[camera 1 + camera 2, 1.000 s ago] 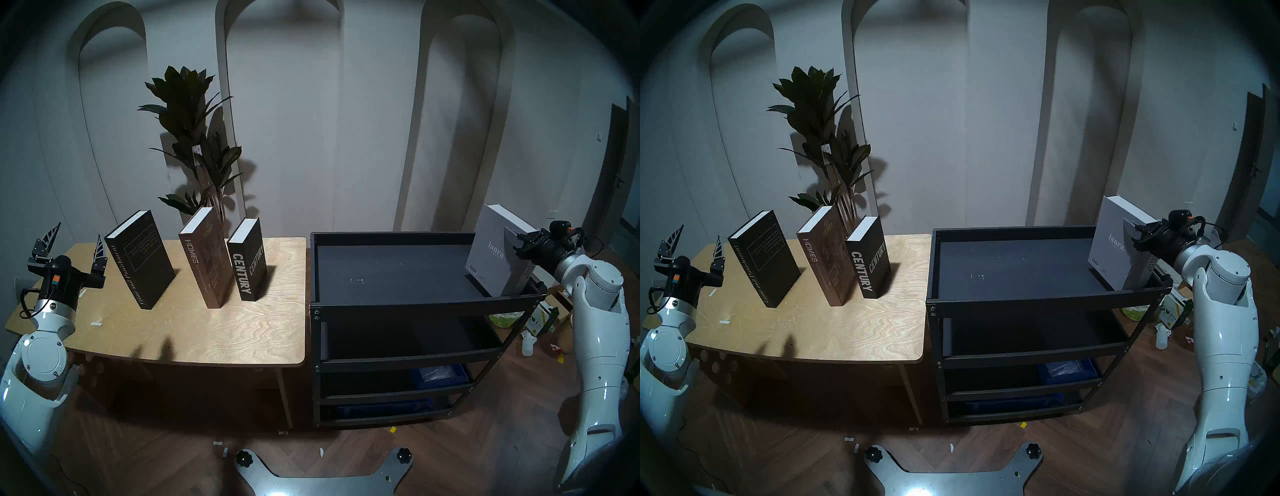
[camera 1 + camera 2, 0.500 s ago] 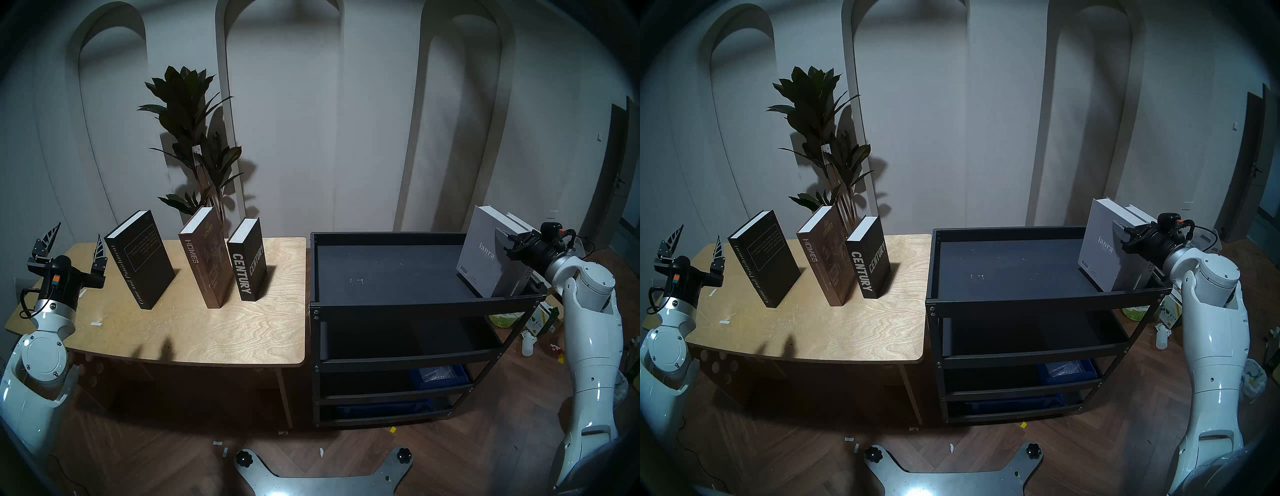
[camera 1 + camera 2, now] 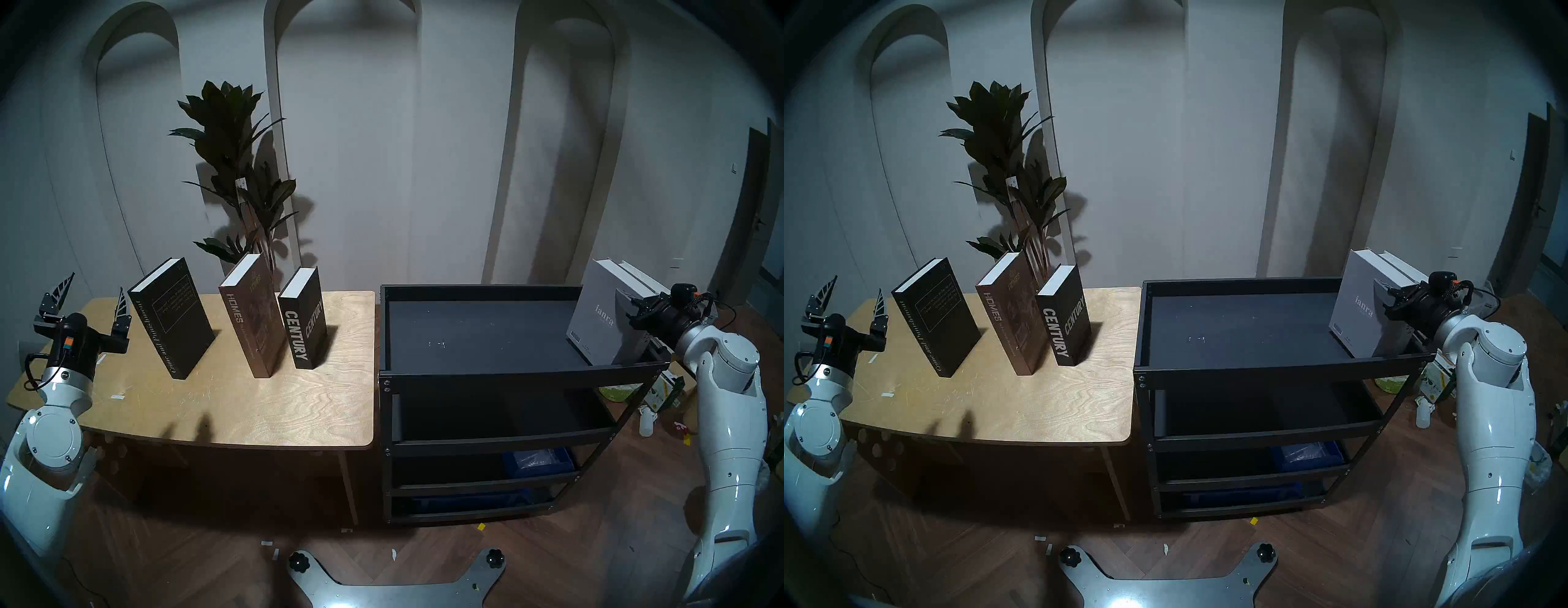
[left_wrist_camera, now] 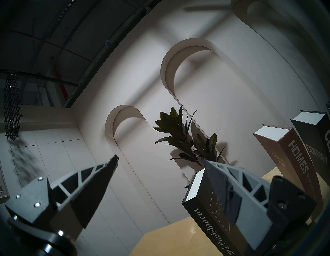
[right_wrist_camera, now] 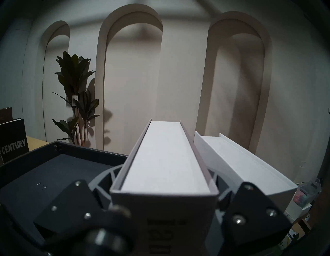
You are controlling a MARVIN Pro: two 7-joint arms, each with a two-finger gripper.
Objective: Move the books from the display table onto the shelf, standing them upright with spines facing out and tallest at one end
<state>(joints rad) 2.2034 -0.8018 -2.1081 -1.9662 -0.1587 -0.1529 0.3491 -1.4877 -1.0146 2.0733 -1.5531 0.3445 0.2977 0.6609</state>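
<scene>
Showroom-like room — arched wall niches [image 3: 348,140], potted plant [image 3: 237,170]

Arched pale wall [image 3: 424,170], herringbone wood floor [image 3: 551,564]

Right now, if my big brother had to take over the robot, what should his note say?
Right gripper: shut on the grey book, standing on the black shelf at its right end, next to the white book already there.
Left gripper: open and empty, beside the black book at the table's left end.
Done: white book shelved; grey book in place but not let go.
Left: release the grey book, then move the black book, brown book and thick black book from the table to the shelf, upright, spines out, tallest at one end.
</scene>
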